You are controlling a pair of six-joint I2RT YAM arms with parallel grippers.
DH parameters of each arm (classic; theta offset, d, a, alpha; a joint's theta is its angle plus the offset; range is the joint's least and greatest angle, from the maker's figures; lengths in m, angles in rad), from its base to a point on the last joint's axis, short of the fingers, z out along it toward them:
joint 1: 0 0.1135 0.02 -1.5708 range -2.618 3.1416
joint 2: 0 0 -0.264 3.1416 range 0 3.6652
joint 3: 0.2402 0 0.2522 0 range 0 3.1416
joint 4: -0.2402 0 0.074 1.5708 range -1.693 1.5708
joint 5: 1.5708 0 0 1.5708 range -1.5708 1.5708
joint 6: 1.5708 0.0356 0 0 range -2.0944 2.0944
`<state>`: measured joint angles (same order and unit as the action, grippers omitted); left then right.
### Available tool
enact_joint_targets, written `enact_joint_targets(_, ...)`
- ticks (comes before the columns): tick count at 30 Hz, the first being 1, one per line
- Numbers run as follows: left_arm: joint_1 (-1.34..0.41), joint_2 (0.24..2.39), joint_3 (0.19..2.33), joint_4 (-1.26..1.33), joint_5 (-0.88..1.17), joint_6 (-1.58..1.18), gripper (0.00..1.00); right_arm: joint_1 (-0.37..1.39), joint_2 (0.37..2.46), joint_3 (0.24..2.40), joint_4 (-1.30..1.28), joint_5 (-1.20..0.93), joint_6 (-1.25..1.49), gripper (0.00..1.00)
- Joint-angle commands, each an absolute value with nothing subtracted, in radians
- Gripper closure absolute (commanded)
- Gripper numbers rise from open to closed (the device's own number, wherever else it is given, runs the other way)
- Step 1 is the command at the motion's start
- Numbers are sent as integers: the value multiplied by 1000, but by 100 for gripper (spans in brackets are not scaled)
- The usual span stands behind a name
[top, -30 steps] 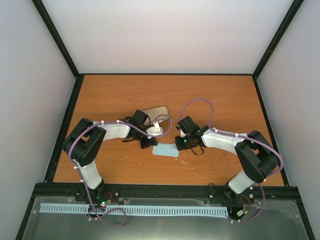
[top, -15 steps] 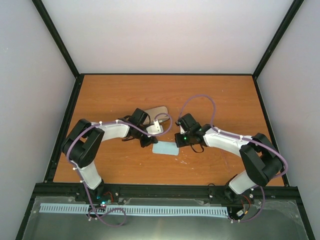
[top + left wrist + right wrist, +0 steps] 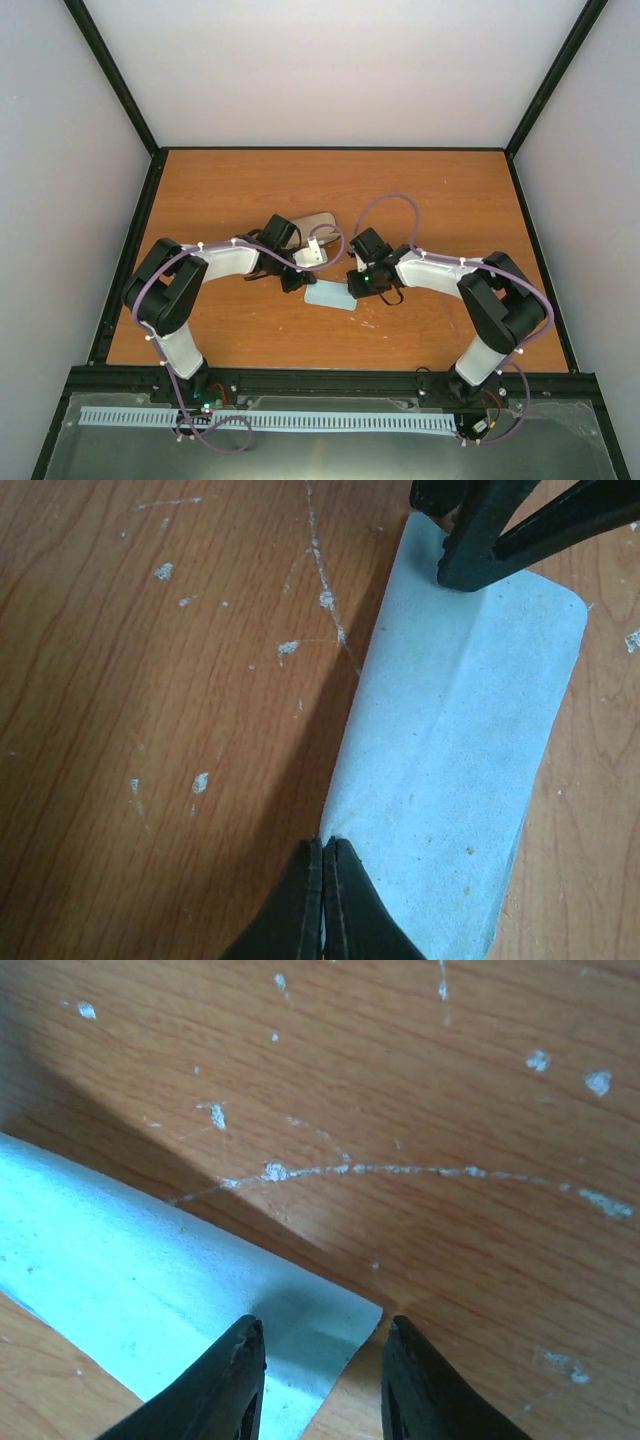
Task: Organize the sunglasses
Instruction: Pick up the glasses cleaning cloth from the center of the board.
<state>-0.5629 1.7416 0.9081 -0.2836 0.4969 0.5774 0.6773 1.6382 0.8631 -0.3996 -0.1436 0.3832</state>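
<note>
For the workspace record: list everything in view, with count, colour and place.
orange-brown wooden table: one, the floor of the workspace.
light blue rectangular cloth: one, pale blue, at table centre between the two tools, creased down the middle.
brown oblong case: one, brown-beige, just behind the left wrist, partly hidden.
pink sunglasses: none visible in any view.
left arm: one, white and black, reaching to the centre.
right arm: one, white and black, reaching to the centre.
left tool: one, black, shut on the cloth's edge.
right tool: one, black, open, astride the cloth's opposite corner.
</note>
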Motion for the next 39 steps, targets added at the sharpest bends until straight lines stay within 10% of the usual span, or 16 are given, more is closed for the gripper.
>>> enact_joint_targets(1, -562, 1729, 924, -271, 504, 570, 99, 675, 1679, 895, -432, -152, 370, 68)
enact_joint_targets(16, -562, 1720, 905, -257, 502, 563, 99, 740, 1764, 924, -507, -107, 365, 75)
enact_joint_targets(21, -562, 1719, 901, -255, 501, 564, 99, 750, 1784, 932, -530, -75, 374, 97)
enact_joint_targets(39, -545, 1700, 952, -250, 469, 536, 99, 745, 1656, 992, -495, 31, 370, 97)
